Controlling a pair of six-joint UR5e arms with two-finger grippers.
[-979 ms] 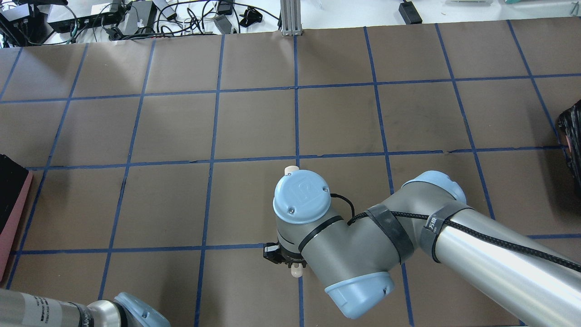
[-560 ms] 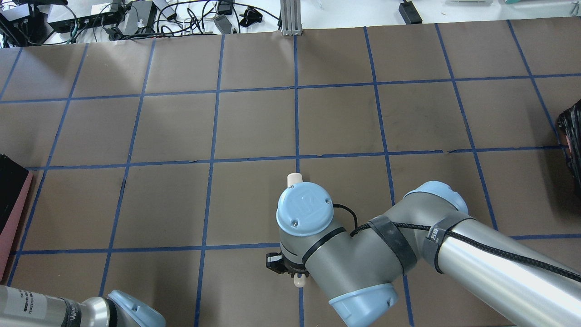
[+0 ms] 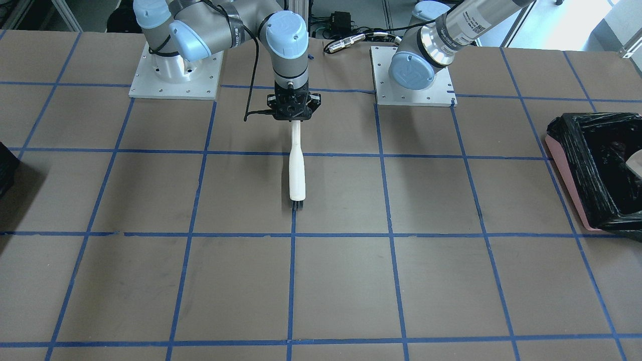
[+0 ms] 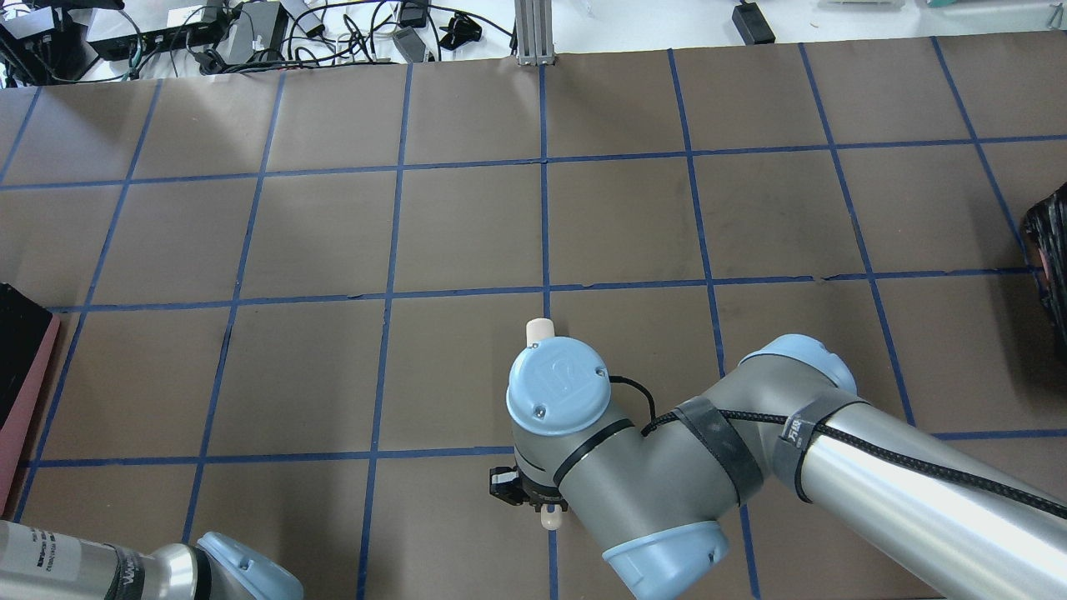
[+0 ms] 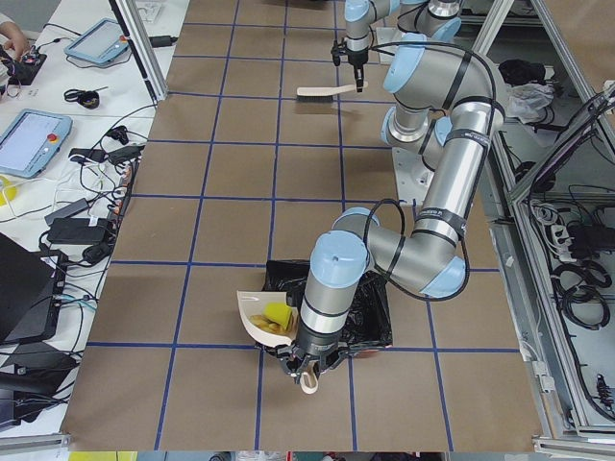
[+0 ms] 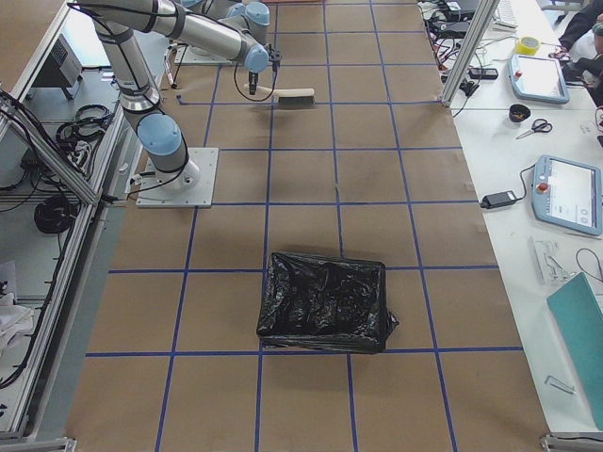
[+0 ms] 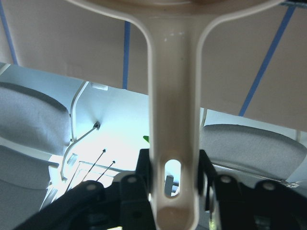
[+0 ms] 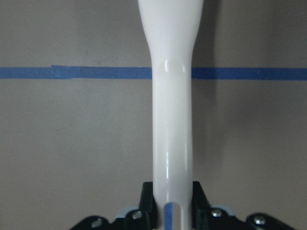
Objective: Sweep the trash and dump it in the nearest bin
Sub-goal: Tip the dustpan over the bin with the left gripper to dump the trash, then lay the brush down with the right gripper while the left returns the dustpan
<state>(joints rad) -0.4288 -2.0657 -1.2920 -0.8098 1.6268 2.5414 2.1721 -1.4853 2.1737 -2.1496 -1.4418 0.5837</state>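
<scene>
My left gripper (image 7: 173, 178) is shut on the handle of the white dustpan (image 5: 258, 322). The pan hangs tilted at the edge of the pink bin (image 5: 370, 309) lined with a black bag, on the side away from my base. Trash lies in the pan: a yellow-green wedge (image 5: 279, 313) and brownish pieces (image 5: 261, 327). My right gripper (image 3: 292, 114) is shut on the white brush (image 3: 297, 173) at mid-table, with the black bristles (image 3: 297, 204) resting on the brown surface. The bin (image 3: 592, 165) also shows at the front view's right edge.
A second box wrapped in a black bag (image 6: 325, 301) stands at the table's end on my right. Blue tape lines (image 4: 542, 162) grid the brown table. Cables and power bricks (image 4: 250, 33) lie beyond the far edge.
My right arm has drawn the brush a little back toward my base. My right arm has shifted slightly lower in the overhead view.
</scene>
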